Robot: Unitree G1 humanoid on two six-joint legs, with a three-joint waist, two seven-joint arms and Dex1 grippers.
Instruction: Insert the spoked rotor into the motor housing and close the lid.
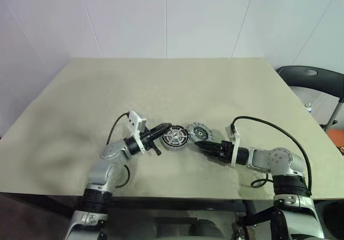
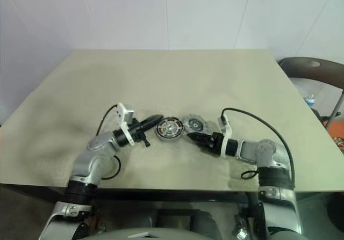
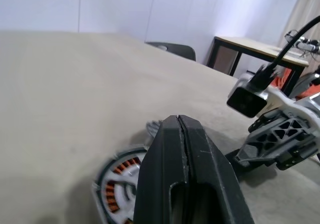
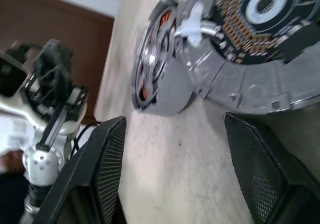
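**Legible markings: none found**

All four views were checked for text, labels, brand marks, numbers and signs. None can be read on any surface. The printed-looking detail on the round part [image 4: 265, 6] in the right wrist view is too blurred to make out as characters.

Matt, faintly grainy beige surface [image 1: 215, 89]. Motor housing [image 1: 175, 138] of brushed silver metal, with copper-brown windings behind pale spokes. Lid [image 1: 199, 131] of dull silver-grey cast metal, toothed rim, dark centre. Left tool [image 3: 186, 184] in smooth, slightly glossy black plastic; right tool's pads [image 4: 112, 159] finely cross-hatched, matt black.
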